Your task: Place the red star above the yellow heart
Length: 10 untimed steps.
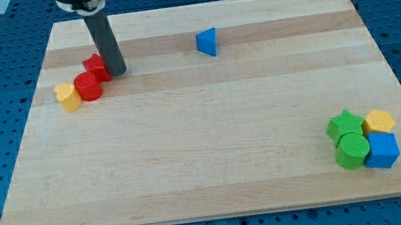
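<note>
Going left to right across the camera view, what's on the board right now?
Yellow heart → red cylinder → red star → my tip, touching the star's right side → blue triangle → green star → yellow hexagon.

Wooden board (212, 149) w/ red star (94, 66), yellow heart (68, 96), blue triangle (208, 42).

- Far left: my tip (118, 71) touches the right side of the red star (94, 66); red cylinder (88, 87) and yellow heart (68, 96) crowd just in front of the star.
- Blue triangle (207, 41) stands alone, far centre.
- Near right corner: green star (345, 124), green cylinder (352, 150), yellow block (379, 121) and blue cube (382, 150) huddle together.
- The table (204, 142) between these lies open.
</note>
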Each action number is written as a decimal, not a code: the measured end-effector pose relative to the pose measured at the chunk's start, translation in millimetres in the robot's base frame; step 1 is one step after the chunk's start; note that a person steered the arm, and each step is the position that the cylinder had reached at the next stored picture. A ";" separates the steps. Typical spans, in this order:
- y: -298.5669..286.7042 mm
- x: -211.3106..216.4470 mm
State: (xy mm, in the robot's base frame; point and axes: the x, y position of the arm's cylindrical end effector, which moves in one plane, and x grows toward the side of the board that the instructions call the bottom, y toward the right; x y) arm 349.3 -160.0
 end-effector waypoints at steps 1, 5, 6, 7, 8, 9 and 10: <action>-1.7 -1.4; -32.7 -47.9; -49.1 -44.6; -61.1 -39.3; -71.4 -31.5; -78.9 -28.0; -84.4 -29.5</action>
State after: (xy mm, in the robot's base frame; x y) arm 319.7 -244.4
